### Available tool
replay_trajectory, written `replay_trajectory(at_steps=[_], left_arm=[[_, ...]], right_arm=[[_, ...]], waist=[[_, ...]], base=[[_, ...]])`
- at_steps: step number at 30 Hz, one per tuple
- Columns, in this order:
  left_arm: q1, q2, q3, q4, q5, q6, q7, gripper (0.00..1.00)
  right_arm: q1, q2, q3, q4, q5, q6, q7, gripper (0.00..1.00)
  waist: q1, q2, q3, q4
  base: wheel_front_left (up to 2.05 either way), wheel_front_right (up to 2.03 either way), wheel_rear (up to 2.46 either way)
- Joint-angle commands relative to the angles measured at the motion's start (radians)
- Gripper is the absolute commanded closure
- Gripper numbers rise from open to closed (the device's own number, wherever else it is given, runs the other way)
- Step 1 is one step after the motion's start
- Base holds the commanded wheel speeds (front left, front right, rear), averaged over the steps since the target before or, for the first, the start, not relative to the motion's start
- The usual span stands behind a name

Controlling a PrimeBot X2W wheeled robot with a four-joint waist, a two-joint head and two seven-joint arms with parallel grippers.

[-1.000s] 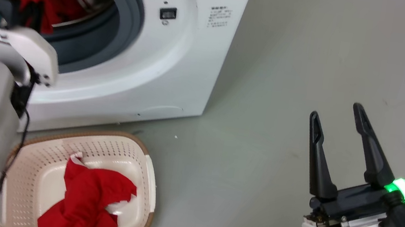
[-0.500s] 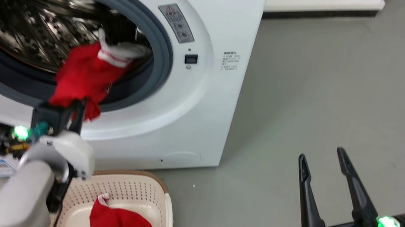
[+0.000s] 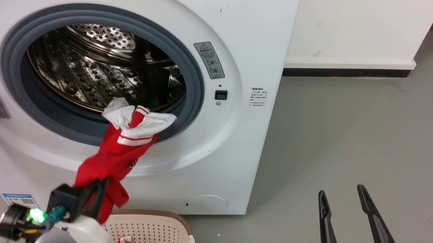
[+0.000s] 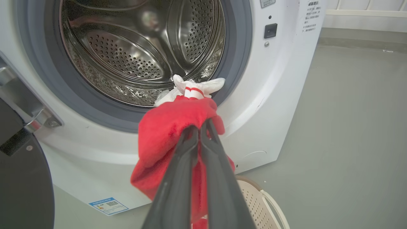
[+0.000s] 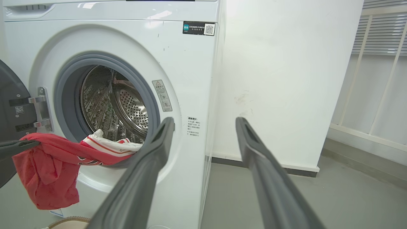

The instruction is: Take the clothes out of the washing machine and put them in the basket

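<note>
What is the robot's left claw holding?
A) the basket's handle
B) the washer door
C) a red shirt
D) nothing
C: the left claw is pinched shut on the red shirt, whose white end rests at the washing machine opening.

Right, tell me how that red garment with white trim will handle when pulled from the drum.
Probably floppy: the red fabric garment sags and folds below the shut left tool. Likely light: one pinch holds most of it up. Its white end lies on the grey rubber gasket and may drag there.
</note>
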Motion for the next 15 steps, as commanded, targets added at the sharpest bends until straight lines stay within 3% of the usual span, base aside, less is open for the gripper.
replay_trajectory(at_steps=[1,9,15], left_arm=[[0.02,-0.001,-0.005,-0.013,-0.006,0.004,0.003,1.0],[0.126,-0.023,-0.034,0.013,-0.032,0.003,0.003,1.0],[0.153,-0.054,-0.047,0.118,-0.058,-0.014,-0.008,1.0]], right_arm=[[0.013,0.0,-0.001,0.002,-0.002,-0.001,-0.002,0.0],[0.019,0.0,0.005,0.01,-0.002,-0.001,-0.002,0.0],[0.011,0.0,0.008,0.012,-0.007,-0.001,-0.002,0.0]], waist=[[0.0003,0.0,-0.008,0.006],[0.0003,0.0,-0.021,-0.005],[0.0003,0.0,-0.012,-0.025]], base=[[0.0,0.0,0.0],[0.0,0.0,0.0],[0.0,0.0,0.0]])
